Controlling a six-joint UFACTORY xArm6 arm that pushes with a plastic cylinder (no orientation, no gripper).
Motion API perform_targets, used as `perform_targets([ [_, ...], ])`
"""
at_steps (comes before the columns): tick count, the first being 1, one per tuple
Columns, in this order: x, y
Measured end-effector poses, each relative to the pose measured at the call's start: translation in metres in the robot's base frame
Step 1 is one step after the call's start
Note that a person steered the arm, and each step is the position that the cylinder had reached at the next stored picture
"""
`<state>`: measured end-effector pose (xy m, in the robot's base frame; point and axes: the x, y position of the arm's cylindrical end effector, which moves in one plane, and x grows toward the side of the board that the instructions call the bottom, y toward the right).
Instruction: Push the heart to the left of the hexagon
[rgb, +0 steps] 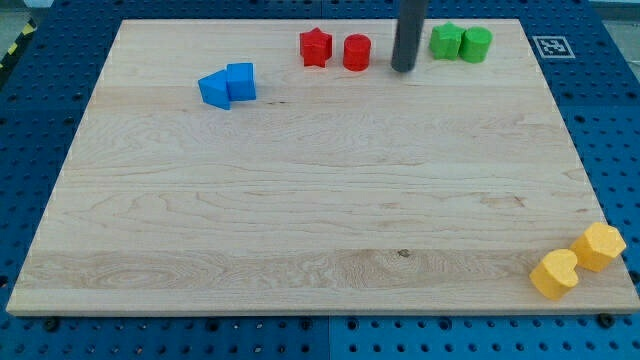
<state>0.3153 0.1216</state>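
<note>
Sitting touching at the frame's lower right are the yellow heart (553, 274) and yellow hexagon (600, 246), heart on the left. My tip (402, 69), holding nothing, is seen at top centre between the red cylinder (357, 52) and green blocks (460, 42).

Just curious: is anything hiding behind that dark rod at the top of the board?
Nothing shows behind my tip: only bare wooden board, between the red cylinder and green blocks. The strip the rod covers cannot be seen.

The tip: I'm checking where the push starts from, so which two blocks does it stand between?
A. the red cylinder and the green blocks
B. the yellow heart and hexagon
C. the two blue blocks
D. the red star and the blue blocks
A: my tip rests at the view's top, with the red cylinder on its left and the green blocks on its right.
</note>
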Motion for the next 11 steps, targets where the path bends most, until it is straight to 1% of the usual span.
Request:
perform_targets([
  [1, 0.035, 0.059],
  [2, 0.056, 0.149],
  [3, 0.117, 0.208],
  [4, 0.153, 0.224],
  [5, 0.208, 0.22],
  [6, 0.269, 0.199],
  [7, 0.291, 0.18],
  [8, 0.291, 0.156],
  [10, 0.292, 0.088],
  [11, 0.292, 0.076],
])
